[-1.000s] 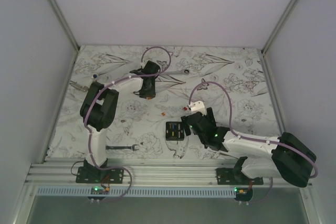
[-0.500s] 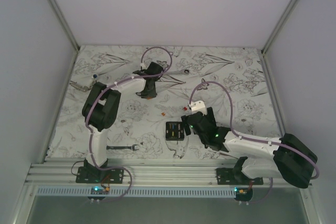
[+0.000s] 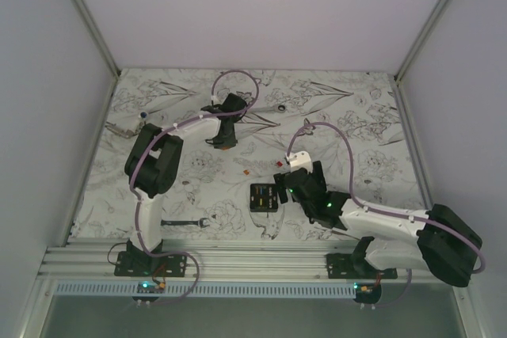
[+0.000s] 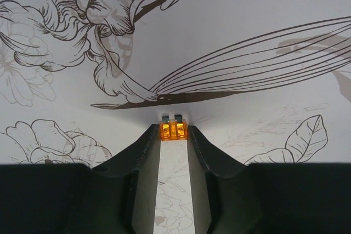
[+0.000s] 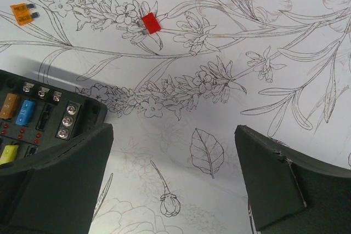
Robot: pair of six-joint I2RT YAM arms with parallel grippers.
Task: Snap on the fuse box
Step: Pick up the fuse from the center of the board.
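The right gripper (image 3: pixel 283 186) has stayed close to the fuse box (image 3: pixel 264 197), which has not moved. Its fingers are spread wide, one possibly touching the box's right edge. The left gripper (image 4: pixel 173 137), well beyond the box, has barely shifted and pinches an orange blade fuse (image 4: pixel 173 130), likely the next thing to seat. The right wrist view crops the box; no cover shows.
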